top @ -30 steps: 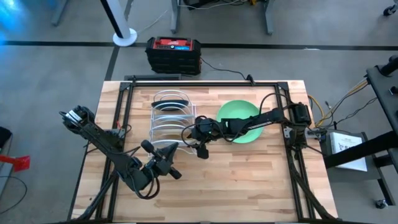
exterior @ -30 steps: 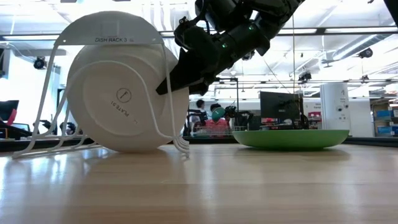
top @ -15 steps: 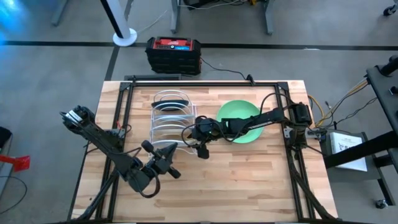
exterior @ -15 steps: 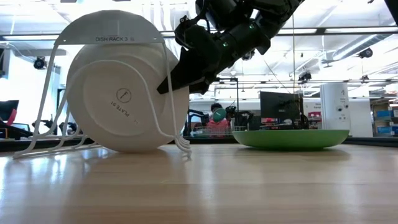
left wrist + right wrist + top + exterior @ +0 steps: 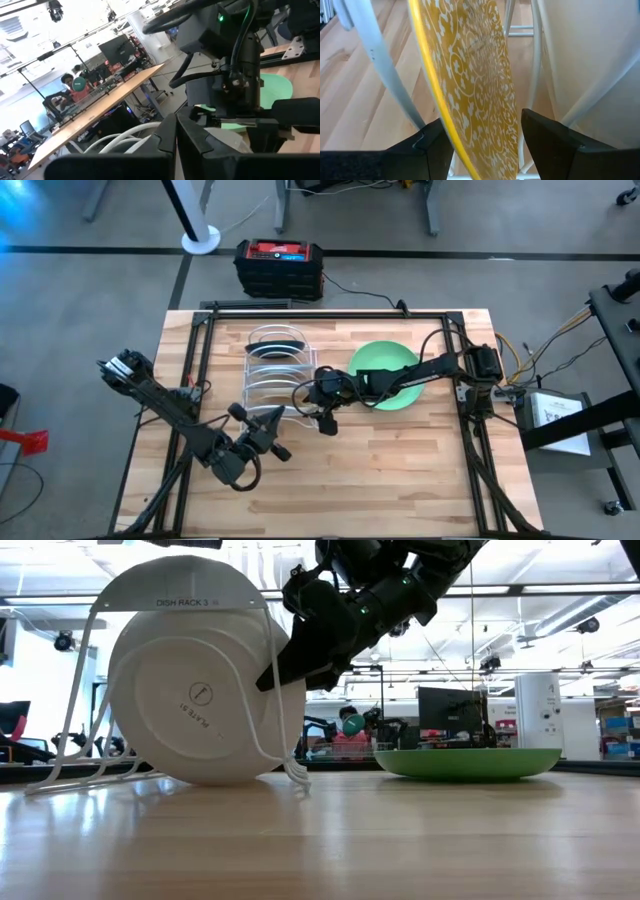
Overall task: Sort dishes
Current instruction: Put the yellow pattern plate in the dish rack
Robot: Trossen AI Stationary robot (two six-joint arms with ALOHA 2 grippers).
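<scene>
A white wire rack (image 5: 268,372) stands at the table's middle left. In it, standing on edge, are a dark teal plate (image 5: 279,345) in the far slot, a yellowish patterned plate (image 5: 475,75) and a white plate (image 5: 195,705). A plain green plate (image 5: 385,375) lies flat on the table to the right of the rack. My right gripper (image 5: 485,150) is open at the rack's right side, one finger on either side of the yellowish plate's rim. My left gripper (image 5: 265,438) is shut, level, just off the rack's near end.
A wooden table (image 5: 400,470) with a black frame rail along its edges (image 5: 330,313). A black and red box (image 5: 280,265) sits on the floor beyond the far edge. People sit at desks in the room behind (image 5: 348,735).
My left gripper has sunk a little by the rack's near end, staying shut. The plates and the rack stand as before.
</scene>
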